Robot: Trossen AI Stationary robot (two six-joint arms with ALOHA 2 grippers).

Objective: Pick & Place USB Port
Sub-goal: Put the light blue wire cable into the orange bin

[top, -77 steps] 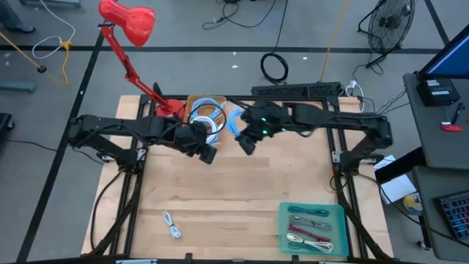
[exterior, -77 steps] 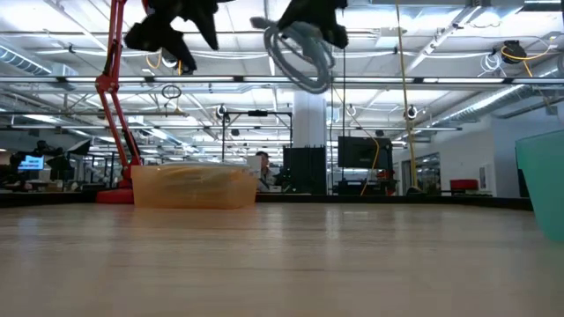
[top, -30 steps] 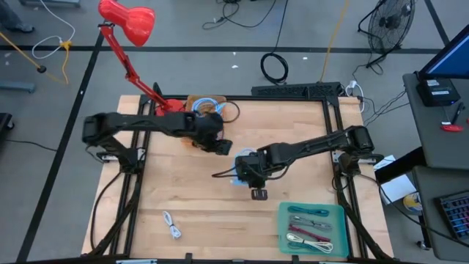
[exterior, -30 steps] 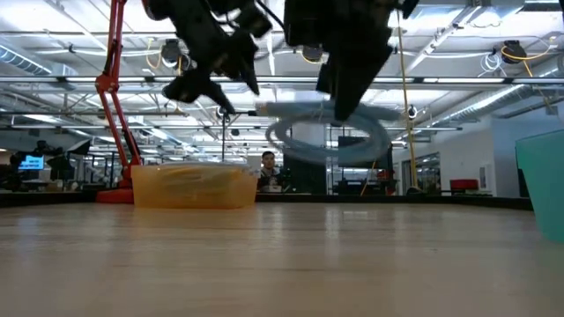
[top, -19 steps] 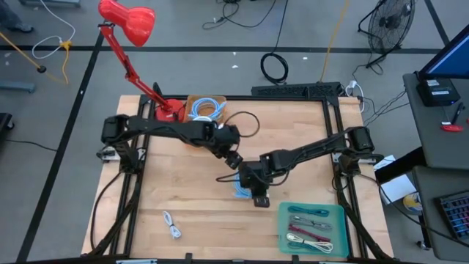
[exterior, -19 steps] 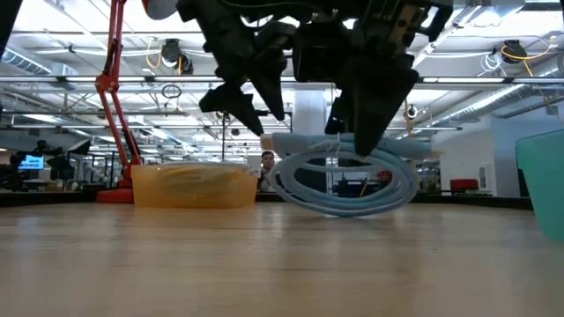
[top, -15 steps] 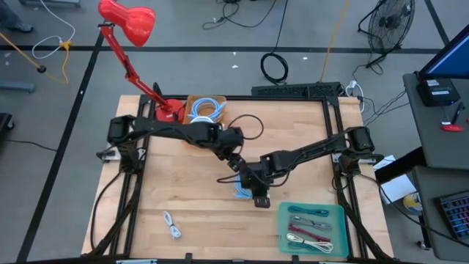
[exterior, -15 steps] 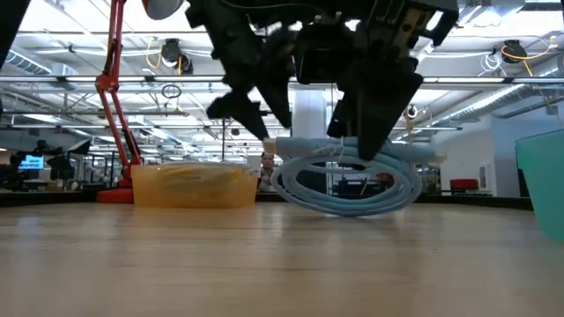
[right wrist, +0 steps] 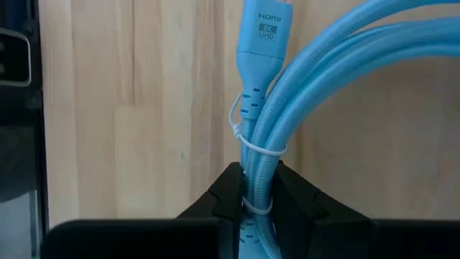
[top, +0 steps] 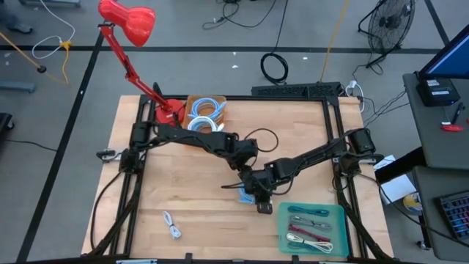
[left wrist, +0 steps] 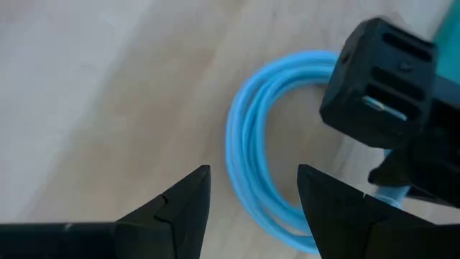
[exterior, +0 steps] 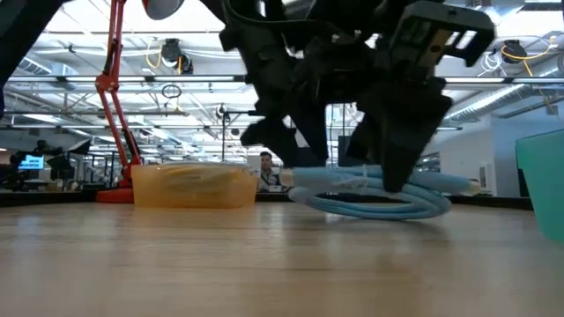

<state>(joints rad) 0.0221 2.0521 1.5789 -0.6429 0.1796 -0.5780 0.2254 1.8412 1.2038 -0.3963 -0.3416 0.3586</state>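
The table (top: 176, 198) carries a teal tray (top: 338, 213) at its near right. Just left of it, the right gripper (top: 258, 196) clamps the coiled blue cable (exterior: 370, 201) low over the wood, coil lying flat. The left gripper (left wrist: 248, 198), fingers spread and empty, hovers beside it.

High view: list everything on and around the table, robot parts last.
blue cable coil: 1, light blue, HDMI-marked plug, table centre-right, beside the tray
teal tray: 1, teal, front right, holds cables
white cable: 1, white, front left
amber bin: 1, amber, back edge, holds coiled cables
desk lamp: 1, red, back left
fan: 1, dark, floor, back right
left pincer: open, over the coil
right pincer: shut on the coil's tied bundle
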